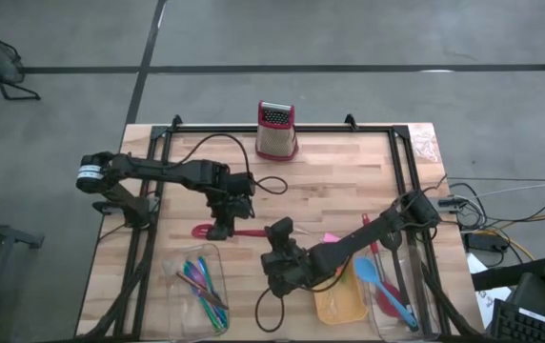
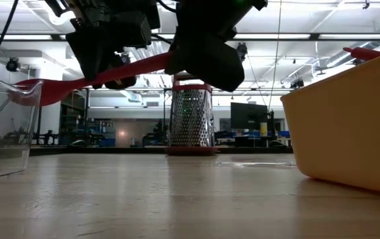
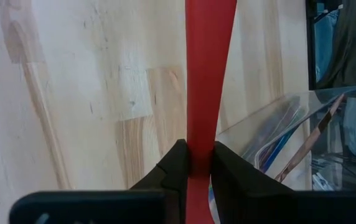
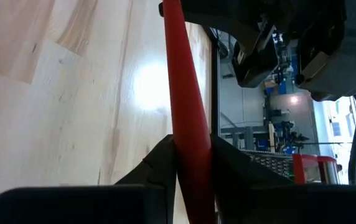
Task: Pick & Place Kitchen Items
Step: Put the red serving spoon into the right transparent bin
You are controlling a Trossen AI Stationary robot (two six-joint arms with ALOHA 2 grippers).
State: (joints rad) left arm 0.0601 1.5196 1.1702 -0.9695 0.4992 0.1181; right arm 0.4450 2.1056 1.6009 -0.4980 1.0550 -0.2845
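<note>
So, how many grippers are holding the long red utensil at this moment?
2. The left gripper is shut on the red utensil nearer its flat head. The right gripper is shut on the handle end. Together they hold it above the table.

Bright overhead strip lights; glare patch on table (image 4: 150,87) (arms backlit, dark).
</note>
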